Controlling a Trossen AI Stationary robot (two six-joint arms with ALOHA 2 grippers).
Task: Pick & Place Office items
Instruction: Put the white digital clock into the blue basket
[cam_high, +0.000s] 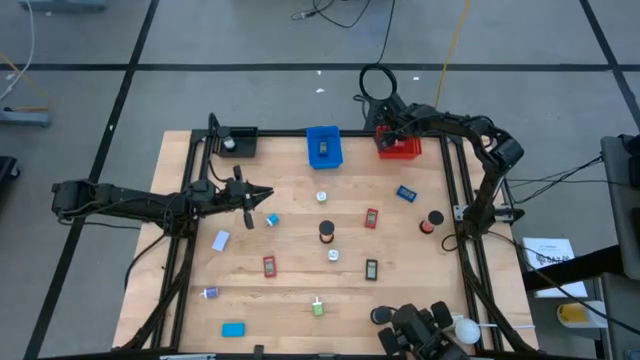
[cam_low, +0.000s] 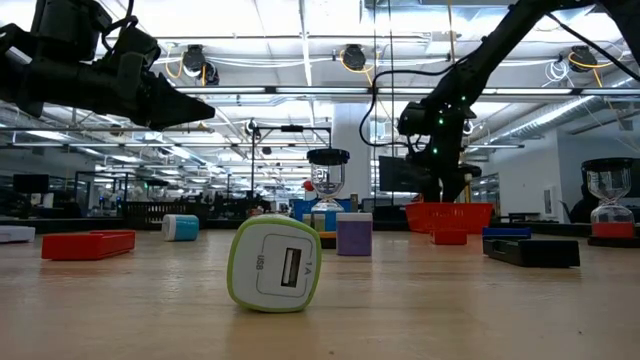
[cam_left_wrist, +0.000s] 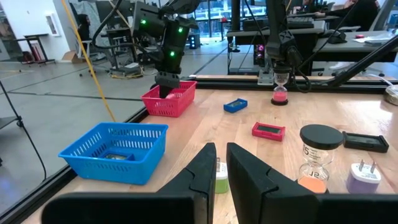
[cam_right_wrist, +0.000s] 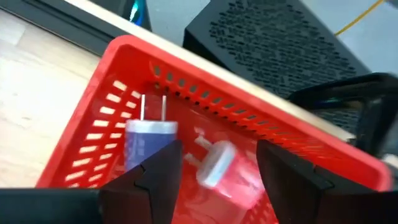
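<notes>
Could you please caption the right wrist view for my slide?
Open right gripper above red slotted plastic bin holding two plug adapters.

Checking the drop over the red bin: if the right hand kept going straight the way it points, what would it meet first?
Probably the white plug adapter lying in the red bin, between the right hand's open fingers; a blue-and-white plug lies just beside it. Depth is hard to judge.

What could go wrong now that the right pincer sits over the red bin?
1. The right pincer hangs open low over the red plastic mesh bin; lifting out at an angle might catch the rim and drag the bin.
2. The white plug adapter lies between its fingers and might get nudged or re-gripped on retreat.
3. The left pincer hovers shut above the table, near the small blue block; a careless descent could knock it.
</notes>
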